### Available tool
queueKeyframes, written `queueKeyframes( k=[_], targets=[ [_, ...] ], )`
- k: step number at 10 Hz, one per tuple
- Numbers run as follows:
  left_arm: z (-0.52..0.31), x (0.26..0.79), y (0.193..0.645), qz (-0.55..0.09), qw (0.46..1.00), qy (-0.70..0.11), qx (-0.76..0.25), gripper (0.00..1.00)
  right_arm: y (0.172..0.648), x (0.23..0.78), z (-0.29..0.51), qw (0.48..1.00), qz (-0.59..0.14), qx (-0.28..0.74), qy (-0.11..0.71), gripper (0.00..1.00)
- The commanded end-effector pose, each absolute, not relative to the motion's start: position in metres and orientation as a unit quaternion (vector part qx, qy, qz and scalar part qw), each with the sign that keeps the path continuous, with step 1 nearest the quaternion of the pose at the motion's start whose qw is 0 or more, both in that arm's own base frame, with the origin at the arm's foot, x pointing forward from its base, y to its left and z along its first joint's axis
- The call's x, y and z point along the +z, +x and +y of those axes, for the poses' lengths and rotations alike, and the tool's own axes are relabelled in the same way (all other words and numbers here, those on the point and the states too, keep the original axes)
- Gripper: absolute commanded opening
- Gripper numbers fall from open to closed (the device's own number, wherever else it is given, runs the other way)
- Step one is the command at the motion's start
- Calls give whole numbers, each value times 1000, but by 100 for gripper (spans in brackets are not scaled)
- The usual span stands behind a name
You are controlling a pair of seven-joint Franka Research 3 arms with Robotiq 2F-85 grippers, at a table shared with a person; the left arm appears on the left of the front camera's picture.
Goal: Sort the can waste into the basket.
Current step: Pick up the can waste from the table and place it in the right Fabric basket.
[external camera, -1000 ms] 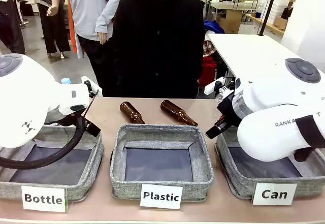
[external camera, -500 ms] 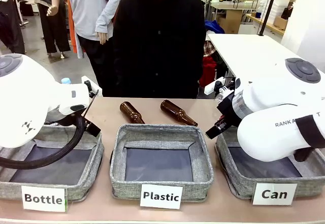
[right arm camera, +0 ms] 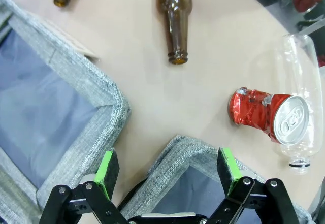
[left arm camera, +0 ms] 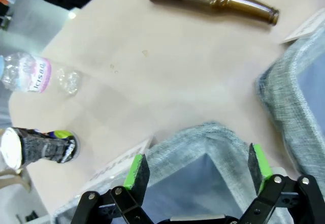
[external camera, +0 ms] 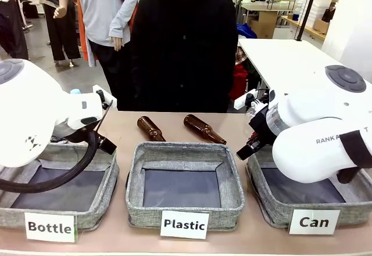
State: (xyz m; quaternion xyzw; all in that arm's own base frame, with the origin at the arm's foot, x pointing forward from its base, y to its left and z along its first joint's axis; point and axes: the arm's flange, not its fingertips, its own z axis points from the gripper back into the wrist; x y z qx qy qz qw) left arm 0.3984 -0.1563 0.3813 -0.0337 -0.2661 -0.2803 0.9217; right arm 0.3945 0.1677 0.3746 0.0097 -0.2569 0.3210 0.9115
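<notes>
A crushed red can with a silver top lies on the table, just past the far left corner of the basket labelled "Can", touching a clear plastic bottle. My right gripper hangs open above that corner with nothing between its fingers. A grey-black patterned can with a silver lid lies near the table edge, off to the left of my left gripper. That gripper is open and empty above a grey basket corner.
Two brown glass bottles lie beyond the "Plastic" basket. The "Bottle" basket sits at the left. Clear plastic bottles lie near the cans. A person stands at the table's far side.
</notes>
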Motion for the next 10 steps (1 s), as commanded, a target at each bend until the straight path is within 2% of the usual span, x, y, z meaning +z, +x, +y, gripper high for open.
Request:
queueKeyframes(
  k=[1, 2, 3, 5, 6, 8, 10],
  targets=[
    [-149, 434, 372, -225, 945, -92, -219, 100, 385, 433, 165, 925, -243, 289, 45, 100],
    [-145, 467, 356, -230, 947, -107, -195, 100, 378, 470, 155, 938, -238, 243, 69, 100],
    [-134, 500, 333, -223, 935, -177, -212, 100, 362, 510, 135, 937, -243, 214, 133, 100],
    [-83, 528, 294, -196, 895, -300, -267, 100, 329, 557, 72, 909, -202, 216, 293, 100],
    [-38, 532, 276, -203, 874, -355, -264, 100, 320, 565, 24, 899, -209, 193, 332, 100],
    [80, 513, 268, -265, 843, -451, -128, 100, 312, 547, -89, 852, -240, 108, 453, 100],
    [173, 458, 270, -305, 814, -490, 65, 100, 306, 503, -164, 804, -269, 41, 529, 100]
  ],
)
